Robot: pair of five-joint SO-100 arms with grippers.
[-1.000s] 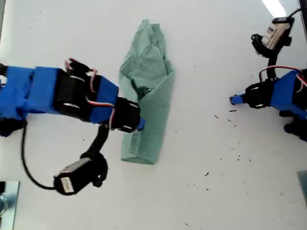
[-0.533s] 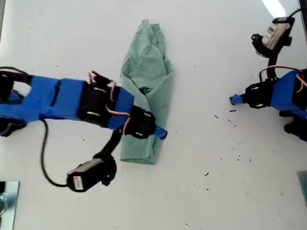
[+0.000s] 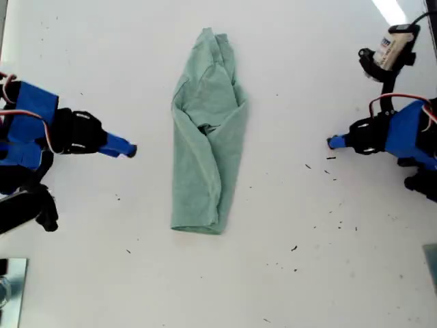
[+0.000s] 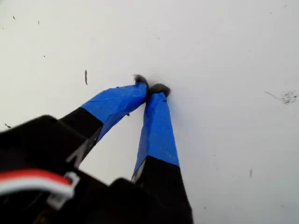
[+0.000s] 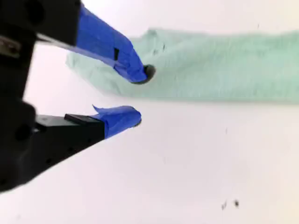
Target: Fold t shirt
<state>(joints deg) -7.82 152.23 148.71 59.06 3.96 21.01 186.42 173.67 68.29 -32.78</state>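
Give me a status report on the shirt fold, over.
My first gripper shut, empty. My second gripper open, off the t shirt. Shirt lies in a long strip. Nothing in the way.

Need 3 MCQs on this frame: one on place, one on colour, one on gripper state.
1. In the exterior view, where does the pale sage-green soft-fabric t-shirt lie on the white table?
A) near the middle
B) at the view's right edge
C) at the view's bottom-left corner

2. What colour are the gripper fingers?
A) red
B) blue
C) yellow

3. My second gripper is:
A) shut on the t-shirt
B) shut, empty
C) open, empty

Key:
1 A: the t-shirt lies mid-table, away from every edge.
2 B: both wrist views show blue fingers.
3 C: the jaws stand apart with nothing between them, and the t-shirt lies beyond.
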